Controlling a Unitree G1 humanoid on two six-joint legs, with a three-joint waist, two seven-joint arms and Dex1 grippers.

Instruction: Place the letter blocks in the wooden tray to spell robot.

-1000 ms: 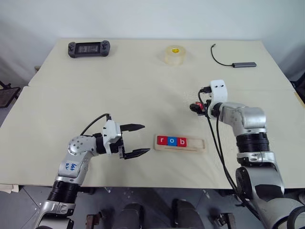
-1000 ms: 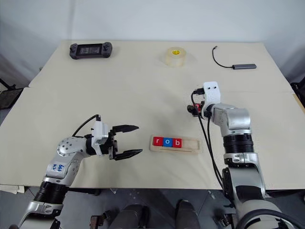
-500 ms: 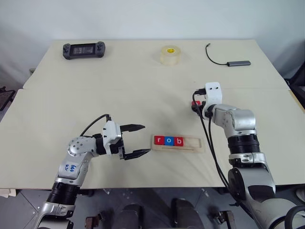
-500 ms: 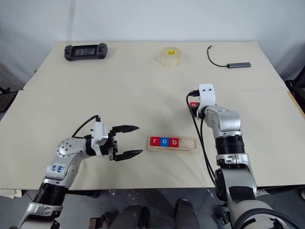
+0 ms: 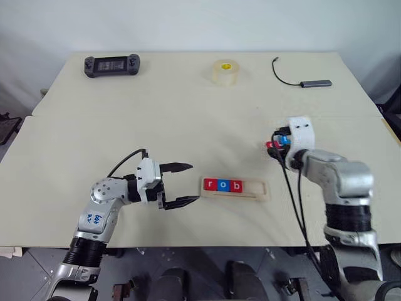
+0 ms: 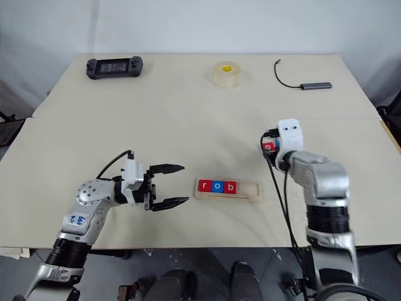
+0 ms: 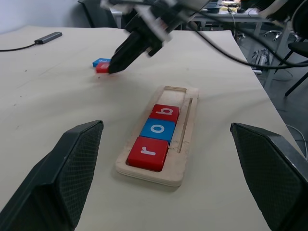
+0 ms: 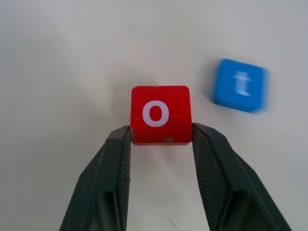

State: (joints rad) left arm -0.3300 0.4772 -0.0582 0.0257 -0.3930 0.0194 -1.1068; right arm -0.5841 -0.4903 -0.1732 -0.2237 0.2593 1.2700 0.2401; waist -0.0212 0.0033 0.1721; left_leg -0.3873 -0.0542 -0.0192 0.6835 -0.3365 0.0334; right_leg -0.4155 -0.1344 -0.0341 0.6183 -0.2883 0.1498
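Pale wooden tray lies flat near the table's front edge, long side across. Three blocks sit side by side at its left end: red r, blue o, red b; right part bare. Red o block pinched between black fingers, blue t block just beside it, apart.

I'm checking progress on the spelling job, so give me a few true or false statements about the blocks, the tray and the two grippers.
1. The long pale-wood tray holds three letter blocks reading r, o, b. True.
2. The right gripper is shut on the red square o block. True.
3. The blue square t block sits in the tray. False: it lies on the table.
4. The left gripper holds a block. False: it is open and empty.
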